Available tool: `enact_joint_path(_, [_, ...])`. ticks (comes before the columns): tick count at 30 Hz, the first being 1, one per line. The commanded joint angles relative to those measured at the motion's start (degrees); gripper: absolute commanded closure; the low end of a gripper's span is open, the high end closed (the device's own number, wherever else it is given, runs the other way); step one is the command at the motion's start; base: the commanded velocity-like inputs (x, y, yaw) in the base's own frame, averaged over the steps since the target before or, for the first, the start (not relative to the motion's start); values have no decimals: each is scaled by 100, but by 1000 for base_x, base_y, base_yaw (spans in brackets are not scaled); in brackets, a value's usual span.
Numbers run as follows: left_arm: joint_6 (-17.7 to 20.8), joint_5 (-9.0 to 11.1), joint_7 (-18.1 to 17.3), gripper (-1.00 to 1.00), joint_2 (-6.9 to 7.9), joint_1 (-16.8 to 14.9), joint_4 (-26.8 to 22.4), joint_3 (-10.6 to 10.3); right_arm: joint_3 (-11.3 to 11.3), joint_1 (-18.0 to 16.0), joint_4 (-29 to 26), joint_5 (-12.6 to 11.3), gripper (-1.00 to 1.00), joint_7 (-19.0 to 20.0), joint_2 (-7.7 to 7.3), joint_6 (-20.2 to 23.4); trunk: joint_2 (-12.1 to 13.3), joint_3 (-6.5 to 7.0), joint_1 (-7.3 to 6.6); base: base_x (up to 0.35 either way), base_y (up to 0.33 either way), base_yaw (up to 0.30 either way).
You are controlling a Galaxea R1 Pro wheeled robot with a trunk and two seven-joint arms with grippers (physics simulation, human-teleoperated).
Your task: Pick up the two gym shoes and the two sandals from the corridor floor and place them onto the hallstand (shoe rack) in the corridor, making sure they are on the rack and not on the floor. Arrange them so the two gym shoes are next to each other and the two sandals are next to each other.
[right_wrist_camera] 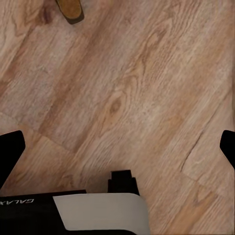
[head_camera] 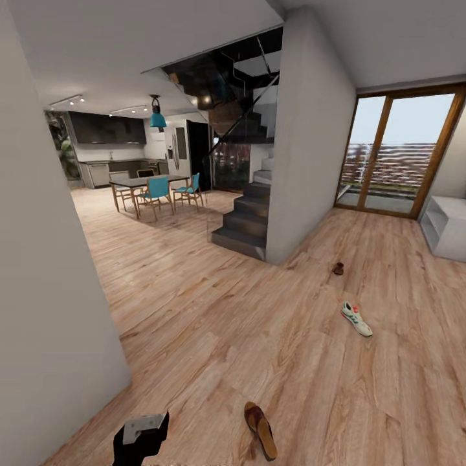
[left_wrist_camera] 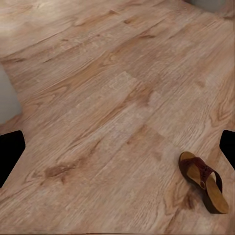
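Observation:
On the corridor floor (head_camera: 213, 336) a brown sandal (head_camera: 260, 429) lies close in front of me, beside my left arm (head_camera: 142, 437). The same sandal (left_wrist_camera: 203, 182) lies on the planks off to one side of my left gripper (left_wrist_camera: 117, 152), which hangs open and empty above the floor. Its heel (right_wrist_camera: 69, 10) shows at the picture's edge, well away from my right gripper (right_wrist_camera: 117, 152), also open with nothing in it. Farther off lie a white gym shoe (head_camera: 356, 318) with green stripes and a second brown sandal (head_camera: 338, 268). I cannot tell whether the hallstand is in view.
A pale low shelf unit (head_camera: 446, 226) stands at the right edge, cut off by the frame. A grey wall (head_camera: 52, 291) is close on my left. Ahead are a wall pillar (head_camera: 304, 142), dark stairs (head_camera: 249, 223), a glass door (head_camera: 395, 155) and a dining table with chairs (head_camera: 155, 191).

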Motion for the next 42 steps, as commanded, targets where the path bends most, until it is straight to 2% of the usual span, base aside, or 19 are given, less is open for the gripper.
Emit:
enact_joint_path(1, [-12, 56, 2, -100, -6, -4, 0, 0, 0, -1, -6, 8, -100, -7, 2, 29, -3, -8, -1, -88, -309, 283])
enact_joint_path(11, [-13, 57, 5, -100, -12, -4, -1, -3, 0, -1, -3, 8, -100, -10, 7, 29, -3, -25, -1, -145, -240, 184])
enact_joint_path(24, [-9, 42, 12, -100, 0, -4, -36, 5, 8, -1, -10, 6, -100, -8, 4, 29, -3, -47, -1, -7, -8, 23])
enact_joint_path(28, [-6, 40, 13, -100, 4, -10, -49, 5, 8, -7, -230, 1, -100, -8, 7, 33, -164, -149, 87, 0, 0, 130])
enact_joint_path(30, [-5, 37, 14, -100, 4, -66, -52, 5, 8, -8, -754, -18, -100, 1, 7, 49, -244, -201, 131, 0, 0, 154])
enact_joint_path(32, [-5, 34, 14, -100, 5, -95, -49, 5, 8, -9, -943, -27, -100, 2, 7, 57, -324, -254, 175, 0, 0, 162])
enact_joint_path(39, [-4, 31, 14, -100, -2, -124, -45, 5, 9, -38, -1288, -41, -100, -18, 15, 79, -605, -437, 329, 0, 0, 172])
enact_joint_path(40, [-4, 31, 14, -100, -2, -124, -45, 5, 9, -69, -1341, -42, -100, -20, 17, 81, -645, -463, 351, 0, 0, 177])
enact_joint_path(42, [-4, 25, 14, -100, -3, -126, -45, 5, 9, -409, -1552, -43, -100, -25, 28, 95, -725, -516, 394, 0, 0, 179])
